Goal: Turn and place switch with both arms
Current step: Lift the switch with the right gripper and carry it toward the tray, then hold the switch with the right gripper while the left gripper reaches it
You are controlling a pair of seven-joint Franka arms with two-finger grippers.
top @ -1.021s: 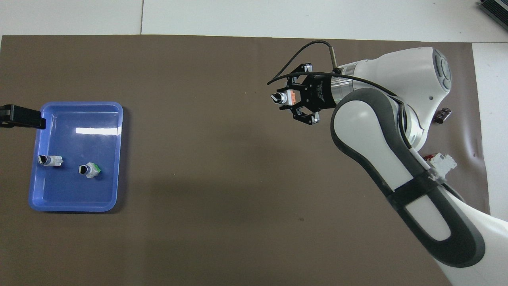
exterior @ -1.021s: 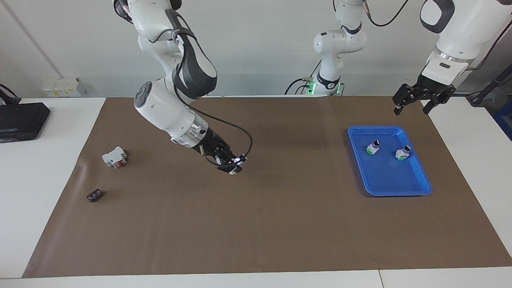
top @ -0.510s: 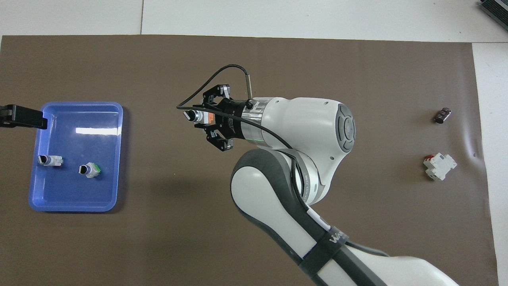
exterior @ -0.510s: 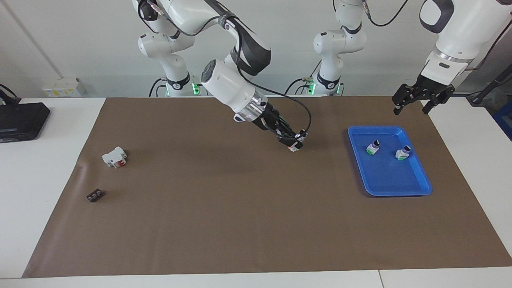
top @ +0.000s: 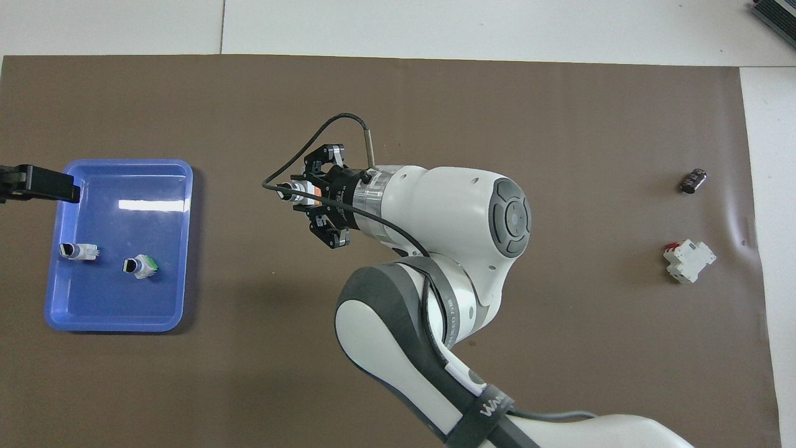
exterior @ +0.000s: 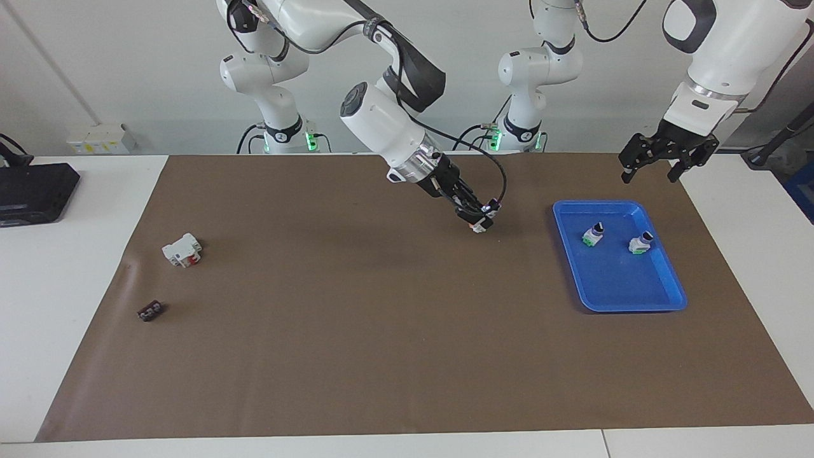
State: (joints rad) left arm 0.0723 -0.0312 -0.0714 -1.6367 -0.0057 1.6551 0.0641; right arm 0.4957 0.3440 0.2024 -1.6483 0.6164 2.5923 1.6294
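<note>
Since a second ago the right gripper (exterior: pixel 479 219) has swung from the middle-left of the facing view to its centre-right, carrying the switch (exterior: pixel 477 226) over the brown mat (exterior: pixel 356 356), up in the air just short of the blue tray (exterior: pixel 661 299). Its fingers are closed on the switch; the orange end seems to sit between them, the black knob poking out toward the tray. The left gripper (exterior: pixel 655 166) waits at upper right, above the tray's edge, jaws spread wide. Two green-ended switches (exterior: pixel 593 235) lie in the tray.
</note>
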